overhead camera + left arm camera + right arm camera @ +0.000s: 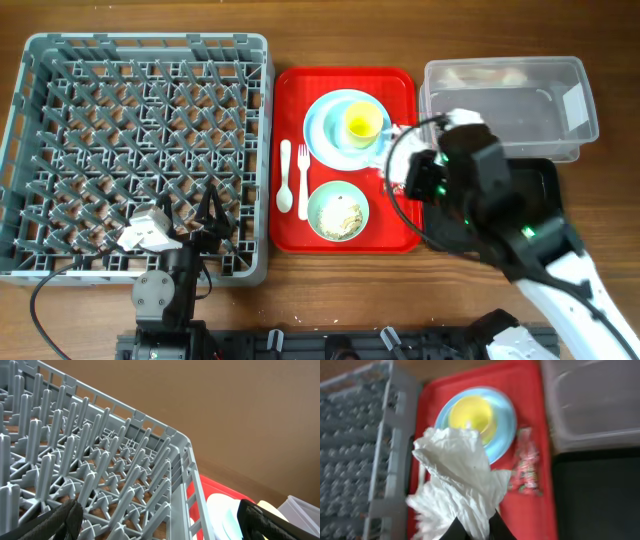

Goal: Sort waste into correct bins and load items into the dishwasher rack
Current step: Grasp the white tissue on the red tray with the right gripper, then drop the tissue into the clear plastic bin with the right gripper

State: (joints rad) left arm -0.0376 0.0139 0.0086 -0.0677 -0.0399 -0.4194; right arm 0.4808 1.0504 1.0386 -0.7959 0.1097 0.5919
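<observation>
The right claw [477, 530] is gripping the crumpled white napkin [460, 475], its fingers pinched together on the lower folds. It is hanging over the right-hand edge of the red serving tray [395, 85]. The napkin is billowing out from the pinch with its long axis running toward the tray's left side, and it is covering part of the pale blue plate [505, 420] and the yellow cup [472, 415]. The small red wrapper [527, 465] is lying on the tray just beside it, on the right.

What matters for the coming move is where the bins are sitting. Both lie off the tray's right side, the opposite way from the napkin's trailing bulk. The clear tub [500, 110] is sitting beyond the far right corner and the black tray [545, 185] beside the near right edge, partly under this arm. (Which bin is meant for paper I cannot tell.) So the carry is probably going rightward, with the loose folds dragging behind over the dishes.

The left claw [188, 215] is hovering with fingers wide apart and empty. It is well off the tray's left side over the dishwasher rack [140, 40], so the right arm is much the nearer.
</observation>
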